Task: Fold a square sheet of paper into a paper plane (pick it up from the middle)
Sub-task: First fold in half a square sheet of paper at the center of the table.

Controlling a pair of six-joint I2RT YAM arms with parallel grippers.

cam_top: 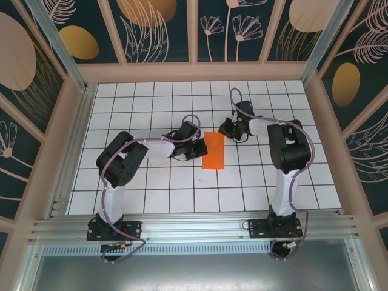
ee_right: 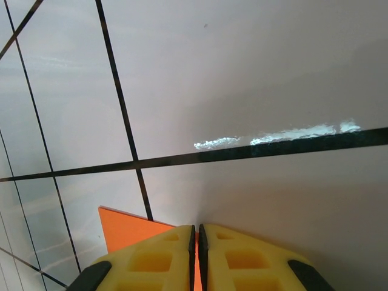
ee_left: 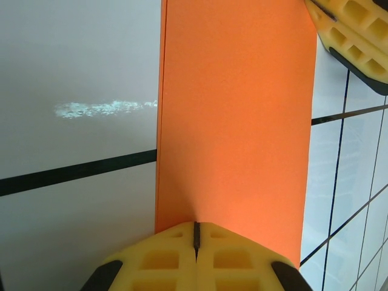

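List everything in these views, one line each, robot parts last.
paper: one, orange, a rectangle mid-table between the grippers
table: one, white tiles with black lines, under everything
wall panels: several, dark teal with pink and gold plants, around the table
rails: several, silver, near edge
left arm, right arm: two, black and pale, based at the rails
left gripper: one, yellow, shut, at the paper's left edge
right gripper: one, yellow, shut, at the paper's far right corner
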